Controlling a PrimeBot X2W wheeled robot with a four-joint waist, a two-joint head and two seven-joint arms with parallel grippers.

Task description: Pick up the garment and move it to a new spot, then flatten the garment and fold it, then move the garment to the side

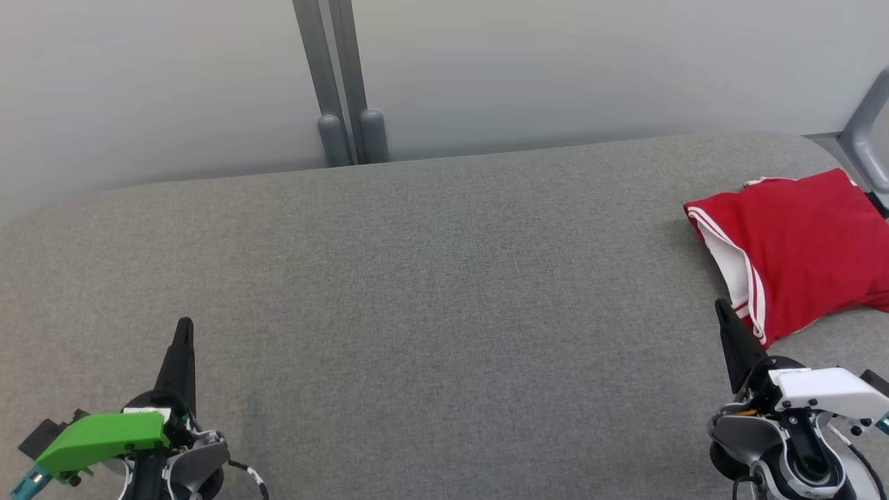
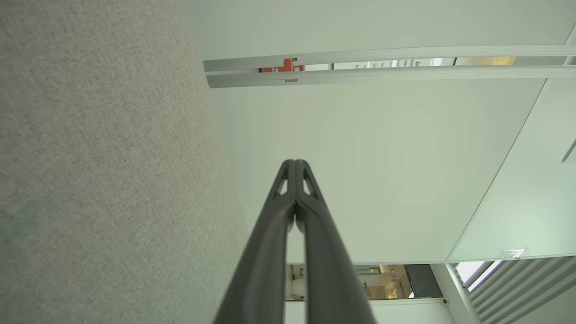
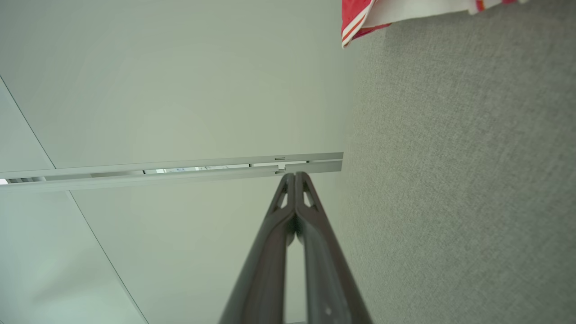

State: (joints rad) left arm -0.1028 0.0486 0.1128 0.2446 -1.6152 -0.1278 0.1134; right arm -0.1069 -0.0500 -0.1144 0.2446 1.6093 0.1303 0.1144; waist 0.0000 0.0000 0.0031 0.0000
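A: Left to right, fast. Left gripper (image 1: 184, 325)?
B: Low left, fingers clenched together, nothing between them, over the grey surface (image 1: 444, 278).
A: Right gripper (image 1: 722, 305)?
B: Low right, also pinched closed and empty. The tip is just beside the garment's near hem; can't tell if it touches.
A: Garment (image 1: 799, 243)?
B: Red with white trim, doubled over in a compact bundle at the far right, running out of view.
A: Step?
B: It fits two stages: a bundle waiting to be picked up, or one folded and parked aside. My judgement either way: keep the right fingers from snagging that hem and dragging the layers.
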